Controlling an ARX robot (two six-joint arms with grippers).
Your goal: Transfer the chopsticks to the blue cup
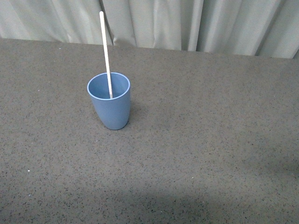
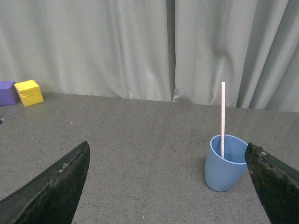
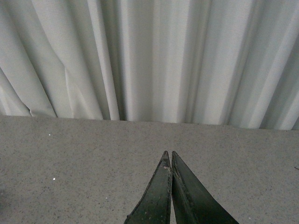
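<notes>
The blue cup (image 1: pixel 109 102) stands upright on the speckled grey table, left of centre in the front view. The chopsticks (image 1: pixel 105 51), one thin cream-white stick, stand inside it, leaning against the rim and rising well above it. Neither arm shows in the front view. In the left wrist view the blue cup (image 2: pixel 225 163) with the chopsticks (image 2: pixel 223 116) sits ahead, close to one dark finger; my left gripper (image 2: pixel 168 154) is open and empty. My right gripper (image 3: pixel 168 154) is shut, its tips pressed together with nothing between them, facing the curtain.
A pale curtain (image 1: pixel 187 23) hangs along the table's far edge. A yellow block (image 2: pixel 29 92) and a purple block (image 2: pixel 7 92) lie near that edge, seen in the left wrist view, far from the cup.
</notes>
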